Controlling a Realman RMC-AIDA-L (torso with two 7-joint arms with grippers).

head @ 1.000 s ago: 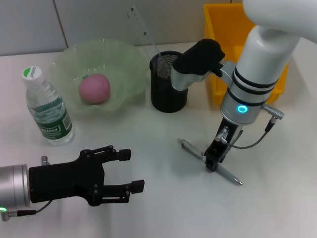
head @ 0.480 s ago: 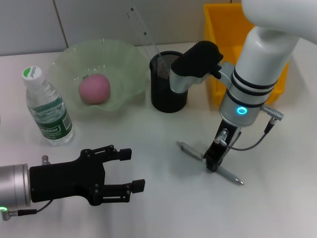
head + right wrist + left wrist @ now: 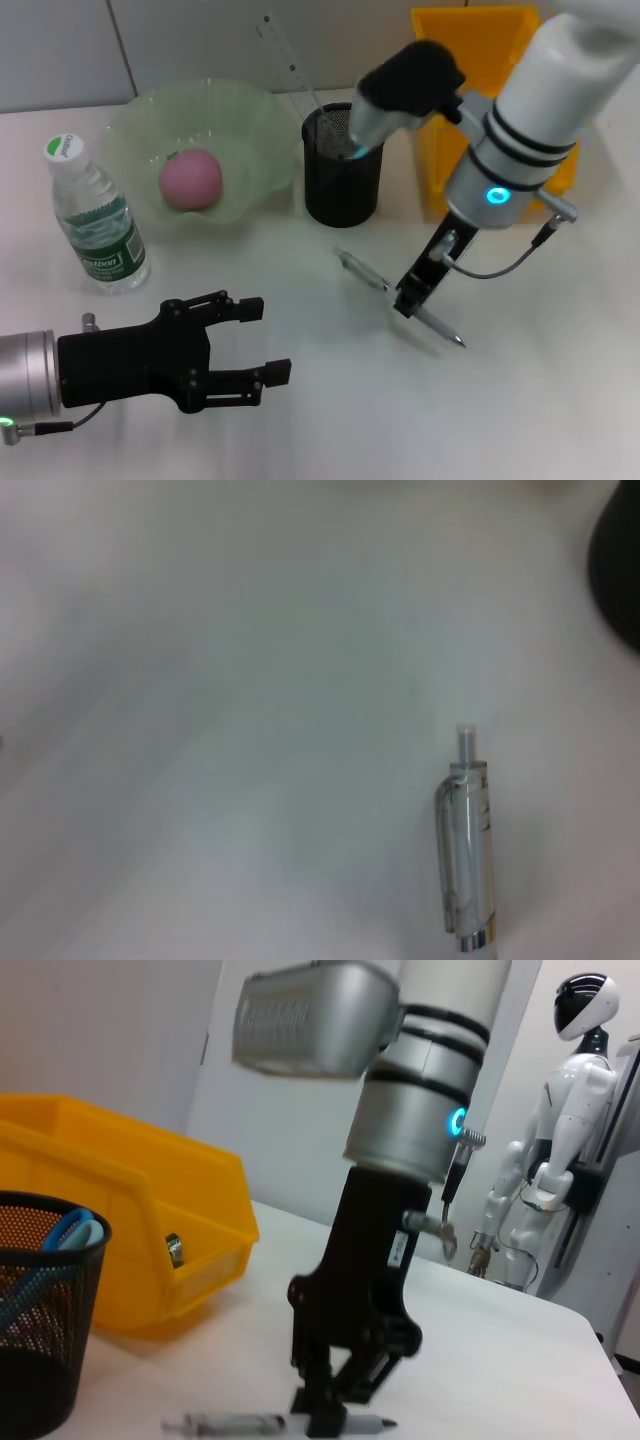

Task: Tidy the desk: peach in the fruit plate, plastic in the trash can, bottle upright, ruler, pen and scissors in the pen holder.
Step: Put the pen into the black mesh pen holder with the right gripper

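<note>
My right gripper (image 3: 408, 300) is shut on the middle of the clear pen (image 3: 385, 288), which hangs slanted just above the table and casts a shadow beneath. The left wrist view shows that gripper (image 3: 325, 1415) clamped on the pen (image 3: 230, 1424); the pen's clip end (image 3: 467, 860) shows at the lower right of the right wrist view. The black mesh pen holder (image 3: 342, 165) holds the ruler (image 3: 285, 60) and blue-handled scissors (image 3: 60, 1235). The pink peach (image 3: 190, 178) lies in the green fruit plate (image 3: 250, 120). The bottle (image 3: 95, 215) stands upright. My left gripper (image 3: 250, 345) rests open at the lower left. Plastic is in view.
A yellow bin (image 3: 480, 60) stands behind the right arm, beside the pen holder. A white humanoid robot (image 3: 550, 1150) stands far off in the left wrist view.
The right gripper has risen and moved left toward the pen holder, taking the pen off the table with it. The left arm has not moved.
</note>
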